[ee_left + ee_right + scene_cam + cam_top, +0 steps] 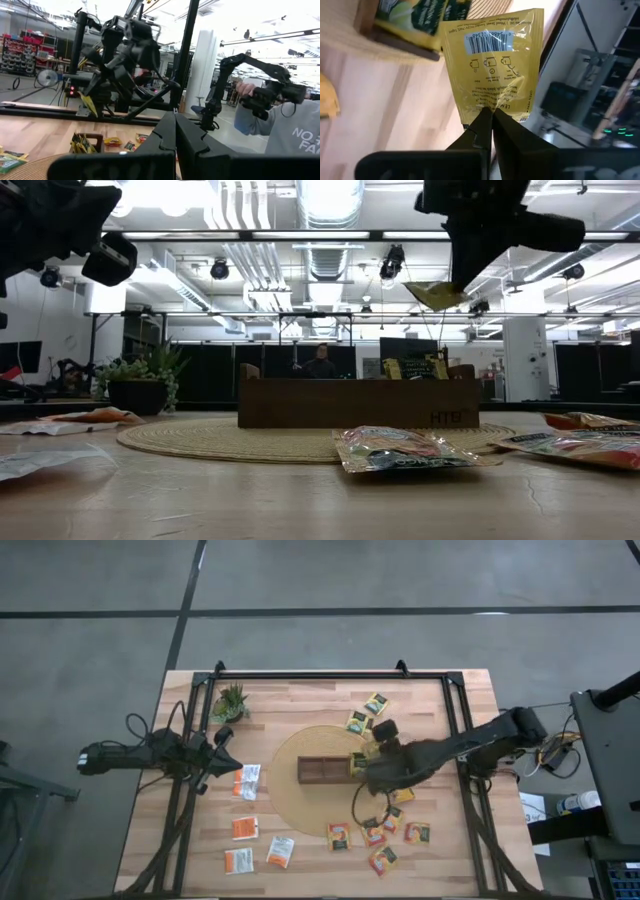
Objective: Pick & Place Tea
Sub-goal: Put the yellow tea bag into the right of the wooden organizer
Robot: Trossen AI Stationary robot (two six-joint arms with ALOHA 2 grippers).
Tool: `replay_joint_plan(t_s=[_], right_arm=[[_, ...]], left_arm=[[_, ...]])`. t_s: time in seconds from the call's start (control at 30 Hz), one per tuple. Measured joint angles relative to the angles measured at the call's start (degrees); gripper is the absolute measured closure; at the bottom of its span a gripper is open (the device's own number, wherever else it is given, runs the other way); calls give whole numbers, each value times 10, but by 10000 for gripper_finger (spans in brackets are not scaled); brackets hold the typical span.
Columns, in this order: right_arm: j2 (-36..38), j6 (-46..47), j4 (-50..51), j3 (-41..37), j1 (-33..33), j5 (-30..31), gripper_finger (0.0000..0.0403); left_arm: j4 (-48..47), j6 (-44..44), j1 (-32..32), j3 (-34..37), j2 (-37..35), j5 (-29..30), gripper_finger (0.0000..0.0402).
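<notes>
Right claw (491, 117) pinched tight on one yellow-green sachet (492, 65) by its edge, holding it up in the air. Hanging above the right end of the tray (322, 770), with the barcode side facing the wrist camera. In the low view, same sachet (435, 294) dangling under the right claw (462, 275), well above the tray (358, 402) (not touching it).

A few yellow-green sachets (412, 367) already standing up in the right end of the tray. Tray sitting on a round woven mat (325, 780) in the middle of the tabletop (300, 700).

More yellow-green sachets (365, 713) lying flat past the mat, toward the far edge. Orange-brown sachets (380, 835) spread near the front right. White-and-orange sachets (247, 782) lying left of the mat and near the front left.

Left claw (226, 752) closed tight with nothing in it, up in the air over the left side of the tabletop, near the small potted plant (231, 701).

Person in a grey top (287, 131) behind the tabletop, seen in the left wrist view.
</notes>
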State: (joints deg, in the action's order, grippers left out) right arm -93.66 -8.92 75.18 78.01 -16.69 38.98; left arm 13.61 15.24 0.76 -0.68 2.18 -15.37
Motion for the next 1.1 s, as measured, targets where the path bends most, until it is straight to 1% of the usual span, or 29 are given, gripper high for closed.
replay_joint_plan(t_s=[0.13, 0.23, 0.47, 0.67, 1.1], right_arm=[[-62, -9, 57, 60, -10, 5, 394], [-102, -21, 87, 96, -15, 20, 394], [-181, -50, 148, 150, -18, 32, 394], [-227, -78, 148, 163, -20, 32, 394], [-298, -157, 148, 164, -38, 32, 394]], left_arm=[[0, 0, 0, 0, 0, 0, 402], [0, 0, 0, 0, 0, 0, 402], [0, 0, 0, 0, 0, 0, 402], [0, 0, 0, 0, 0, 0, 402], [0, 0, 0, 0, 0, 0, 402]])
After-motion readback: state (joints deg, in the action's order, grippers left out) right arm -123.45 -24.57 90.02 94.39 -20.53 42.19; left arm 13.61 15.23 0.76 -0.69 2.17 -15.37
